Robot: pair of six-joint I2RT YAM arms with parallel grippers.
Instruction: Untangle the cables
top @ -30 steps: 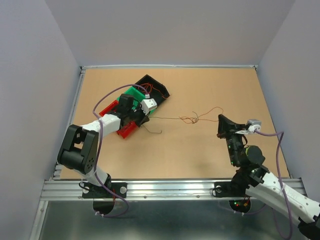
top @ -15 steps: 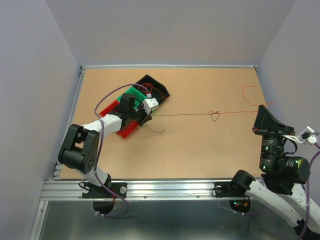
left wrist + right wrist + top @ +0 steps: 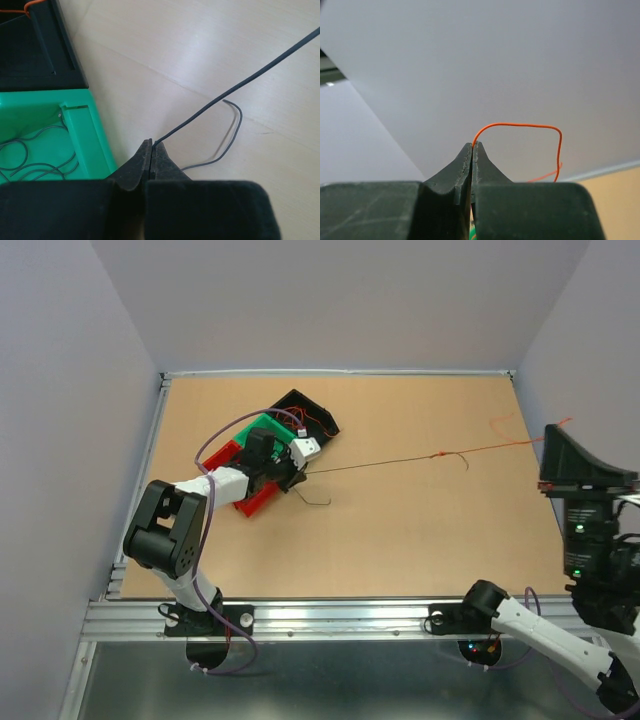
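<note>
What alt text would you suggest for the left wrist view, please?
The left claw is shut on a thin dark wire that runs up and right across a pale wooden table. Beside it, a green plastic bin holds curled dark wires.

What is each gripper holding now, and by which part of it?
The left gripper pinches the dark cable near one end, a short curled tail free. The right gripper pinches the orange cable, apparently near its end.

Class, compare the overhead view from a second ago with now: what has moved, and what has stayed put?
The right tool swung right toward the wall, dragging the orange wire; the loose mid-table tangle pulled into a small knot further right. The left tool stays shut on the dark wire beside the unmoved bins.
</note>
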